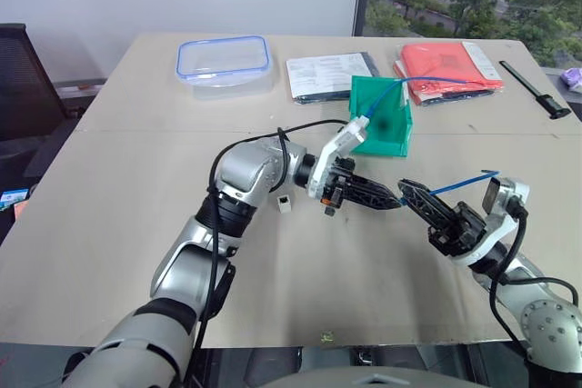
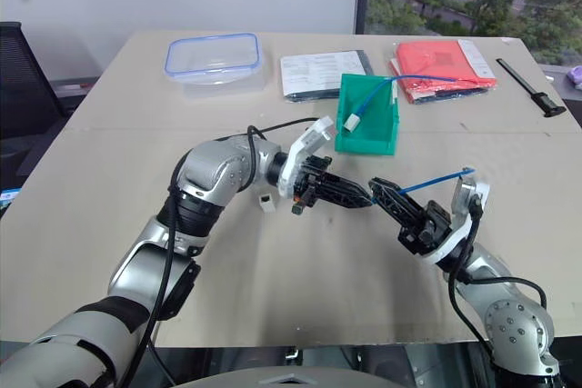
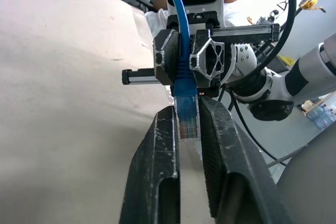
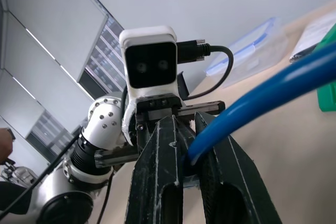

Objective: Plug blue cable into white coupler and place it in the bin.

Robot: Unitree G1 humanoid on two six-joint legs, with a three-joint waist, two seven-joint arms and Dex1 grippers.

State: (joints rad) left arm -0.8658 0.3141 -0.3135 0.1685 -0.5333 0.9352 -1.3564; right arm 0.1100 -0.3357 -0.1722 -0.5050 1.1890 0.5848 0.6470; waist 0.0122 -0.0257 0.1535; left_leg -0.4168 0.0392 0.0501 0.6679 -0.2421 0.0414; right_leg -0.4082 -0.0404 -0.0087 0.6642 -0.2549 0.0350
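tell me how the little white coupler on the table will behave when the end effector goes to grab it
The white coupler is a tiny cube sitting loose on the table, so it probably weighs little and may skid if nudged. Its flat faces suggest no rolling, though it could tip. Smooth-looking plastic might slip between the fingers.

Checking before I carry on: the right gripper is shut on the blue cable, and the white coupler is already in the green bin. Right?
Not quite. The right gripper is shut on the blue cable, but the white coupler sits on the table beside the left arm, outside the bin. The left eye view shows it.
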